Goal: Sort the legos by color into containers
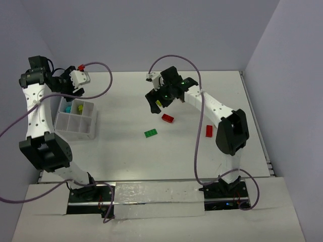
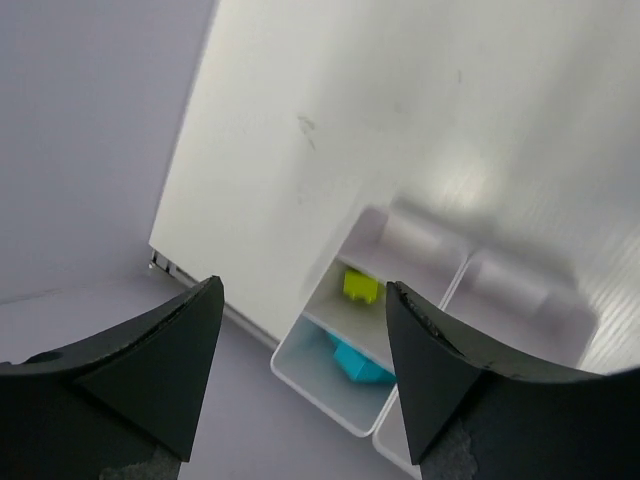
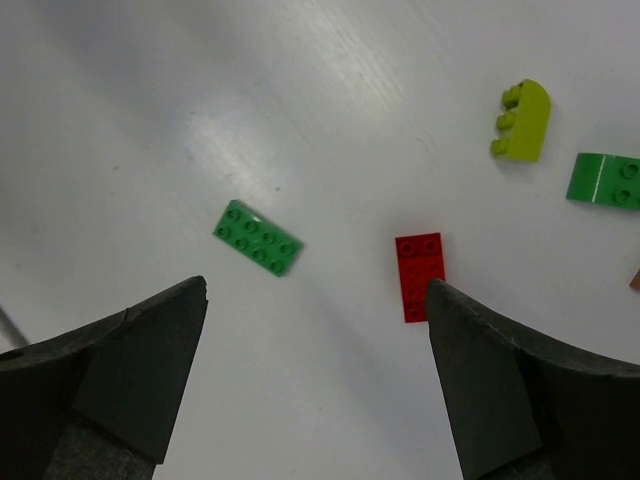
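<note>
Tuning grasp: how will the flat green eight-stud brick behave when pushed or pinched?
The green brick lies flat on the smooth table, so it probably slides or spins rather than tips. It looks like rigid plastic, likely light. Its thin edges give little to pinch; it may slip.

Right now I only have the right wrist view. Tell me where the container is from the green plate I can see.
Observer: The container sits on the left side of the table, beside the left arm and well left of the green plate.
Operator: Report what is in it.
Observer: One yellow-green brick and one blue brick, in separate neighbouring compartments.
Operator: Say whether the left hand is carrying anything.
Observer: The left hand is open and empty, near the container's far edge.
</note>
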